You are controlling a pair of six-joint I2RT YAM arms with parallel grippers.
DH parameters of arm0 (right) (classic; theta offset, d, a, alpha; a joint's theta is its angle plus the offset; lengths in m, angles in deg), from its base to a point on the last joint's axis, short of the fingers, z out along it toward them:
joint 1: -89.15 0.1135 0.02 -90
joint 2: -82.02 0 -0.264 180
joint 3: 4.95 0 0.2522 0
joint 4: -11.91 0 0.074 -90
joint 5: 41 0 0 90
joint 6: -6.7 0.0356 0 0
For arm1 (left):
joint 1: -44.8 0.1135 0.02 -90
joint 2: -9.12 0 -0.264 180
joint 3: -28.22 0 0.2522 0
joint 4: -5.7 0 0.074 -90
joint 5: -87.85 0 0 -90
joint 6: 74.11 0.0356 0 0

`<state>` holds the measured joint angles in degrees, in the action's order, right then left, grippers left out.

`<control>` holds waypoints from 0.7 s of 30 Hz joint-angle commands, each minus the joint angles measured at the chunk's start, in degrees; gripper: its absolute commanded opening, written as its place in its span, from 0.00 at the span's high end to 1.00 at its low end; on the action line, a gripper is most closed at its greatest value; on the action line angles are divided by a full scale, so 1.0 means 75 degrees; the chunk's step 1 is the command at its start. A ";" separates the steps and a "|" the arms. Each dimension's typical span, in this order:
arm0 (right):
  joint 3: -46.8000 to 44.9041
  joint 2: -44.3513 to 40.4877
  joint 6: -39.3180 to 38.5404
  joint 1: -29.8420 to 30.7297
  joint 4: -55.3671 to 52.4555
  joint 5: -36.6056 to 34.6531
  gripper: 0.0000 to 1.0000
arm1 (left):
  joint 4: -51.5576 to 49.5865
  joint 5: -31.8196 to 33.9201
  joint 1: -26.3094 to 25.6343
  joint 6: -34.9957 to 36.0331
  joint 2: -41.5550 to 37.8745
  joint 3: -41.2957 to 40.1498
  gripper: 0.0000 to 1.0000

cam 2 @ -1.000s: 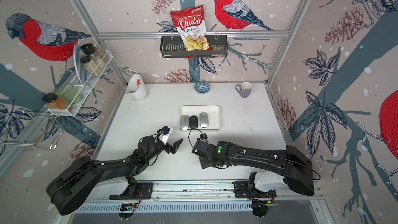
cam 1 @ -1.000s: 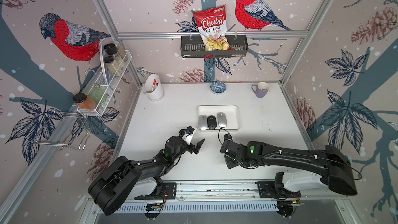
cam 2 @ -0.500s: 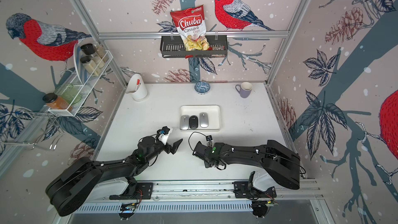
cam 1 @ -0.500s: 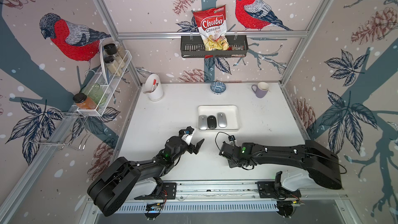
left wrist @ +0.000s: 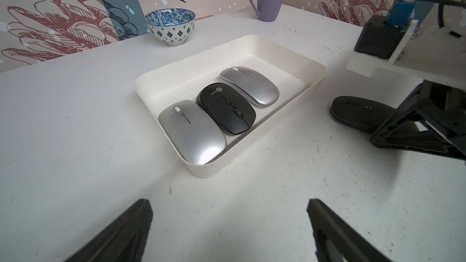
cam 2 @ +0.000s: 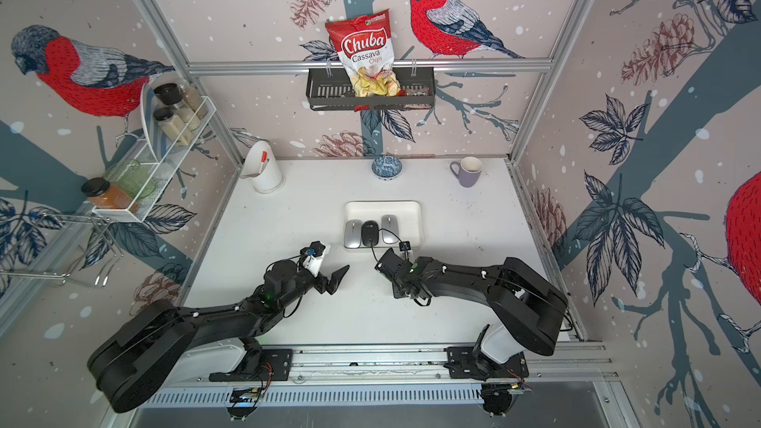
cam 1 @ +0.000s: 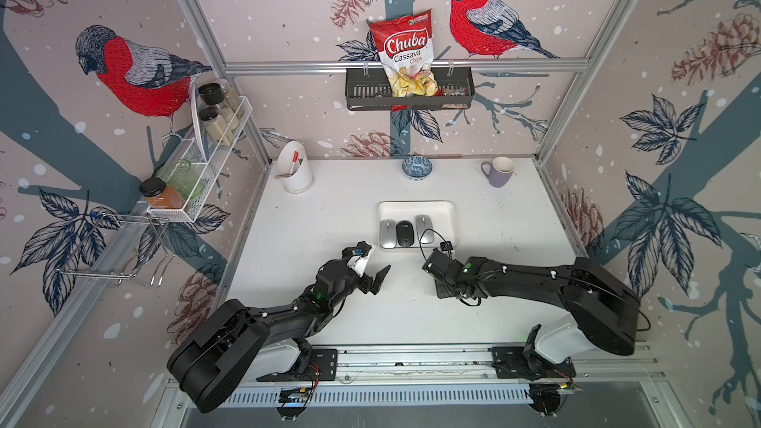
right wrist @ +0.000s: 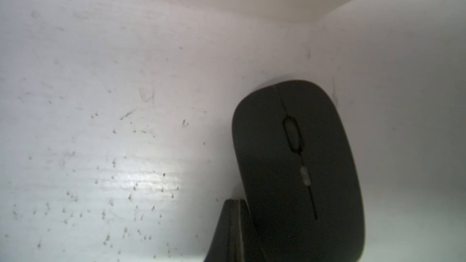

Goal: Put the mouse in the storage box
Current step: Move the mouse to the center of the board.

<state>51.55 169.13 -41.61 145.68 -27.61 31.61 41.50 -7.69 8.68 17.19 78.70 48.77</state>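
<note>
The mouse (right wrist: 297, 162), a flat black one with a scroll wheel along its middle, lies on the white bench (cam 1: 510, 240) just outside the near wall of the storage box (left wrist: 297, 97), at the side where the box has free room. In the left wrist view the mouse (left wrist: 358, 114) sits under the right end effector (left wrist: 413, 132), whose fingers are shut on nothing; the right wrist view shows the dark fingers (right wrist: 229, 228) pressed together beside the mouse.

The storage box is a shallow white tray with rounded corners, lying near the middle of the bench. Three mice lie side by side in it against its near wall: a silver mouse (left wrist: 191, 132), a black mouse (left wrist: 227, 108) touching it, and a second silver mouse (left wrist: 252, 86). The box's remaining space lies beside the second silver mouse.

The left end effector (cam 1: 372, 271) hangs released above bare bench, well apart from the box, its two dark fingers (left wrist: 121, 233) spread wide and holding nothing.

Along the far edge of the bench stand a white utensil holder (cam 1: 294, 170), a blue patterned bowl (cam 1: 417, 167) and a lilac mug (cam 1: 499, 171). A dark wall basket (cam 1: 407, 88) holds a red chips bag (cam 1: 405, 51).
</note>
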 commanded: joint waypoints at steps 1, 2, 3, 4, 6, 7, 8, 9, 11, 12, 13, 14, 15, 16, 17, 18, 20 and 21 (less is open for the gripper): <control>0.0080 -0.0233 -0.0532 -0.0194 0.0385 0.0218 0.95 | 0.0095 0.0091 -0.0012 -0.0068 0.0022 0.0067 0.01; 0.0076 -0.0423 -0.0655 -0.0295 0.0424 0.0352 0.91 | 0.0089 0.0086 -0.0012 -0.0068 0.0018 0.0059 0.01; 0.0065 -0.0627 -0.0786 -0.0366 0.0456 0.0504 0.84 | 0.0095 0.0094 -0.0018 -0.0068 0.0016 0.0068 0.01; 0.0067 -0.0900 -0.0847 -0.0444 0.0409 0.0613 0.69 | 0.0095 0.0105 -0.0012 -0.0068 0.0026 0.0067 0.01; -0.0067 -0.1496 -0.0791 -0.0665 0.0310 0.0745 0.50 | 0.0077 0.0103 -0.0012 -0.0068 0.0027 0.0071 0.01; -0.0177 -0.1833 -0.0713 -0.0825 0.0252 0.0833 0.36 | 0.0072 0.0094 -0.0012 -0.0068 0.0043 0.0089 0.01; -0.0250 -0.1996 -0.0649 -0.0994 0.0178 0.0870 0.23 | 0.0081 0.0083 -0.0012 -0.0068 0.0042 0.0087 0.01; -0.0332 -0.2414 -0.0615 -0.1134 0.0078 0.0838 0.13 | 0.0083 0.0083 -0.0012 -0.0068 0.0039 0.0073 0.01; -0.0533 -0.2773 -0.0674 -0.1290 0.0073 0.0717 0.01 | 0.0095 0.0067 -0.0012 -0.0069 0.0028 0.0075 0.01; -0.0588 -0.2848 -0.0757 -0.1395 0.0035 0.0727 0.00 | 0.0095 0.0019 -0.0012 -0.0068 0.0021 0.0069 0.01; -0.0589 -0.2845 -0.0744 -0.1530 -0.0074 0.0738 0.00 | 0.0118 -0.0027 -0.0012 -0.0068 0.0010 0.0068 0.01; -0.0589 -0.2812 -0.0799 -0.1663 -0.0126 0.0884 0.00 | 0.0150 -0.0057 -0.0012 -0.0056 -0.0012 0.0037 0.01; -0.0579 -0.2735 -0.0894 -0.1797 -0.0128 0.1124 0.00 | 0.0215 -0.0072 -0.0012 -0.0058 -0.0031 0.0016 0.01; -0.0545 -0.2627 -0.0961 -0.1908 -0.0141 0.1282 0.00 | 0.0290 -0.0076 -0.0012 -0.0058 -0.0061 -0.0036 0.01; -0.0532 -0.2514 -0.0985 -0.1946 -0.0120 0.1350 0.00 | 0.0331 -0.0050 -0.0012 -0.0058 -0.0078 -0.0061 0.01; -0.0532 -0.2368 -0.1068 -0.1997 -0.0056 0.1471 0.00 | 0.0386 -0.0007 -0.0012 -0.0068 -0.0090 -0.0076 0.01; -0.0460 -0.1984 -0.1180 -0.1997 -0.0058 0.1535 0.01 | 0.0400 0.0021 -0.0018 -0.0090 -0.0059 -0.0074 0.01; -0.0373 -0.1669 -0.1229 -0.1998 -0.0101 0.1576 0.02 | 0.0400 0.0024 -0.0012 -0.0103 -0.0032 -0.0071 0.01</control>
<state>47.77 153.92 -48.87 130.91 -27.61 41.27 41.87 -7.93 8.66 17.17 78.30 48.29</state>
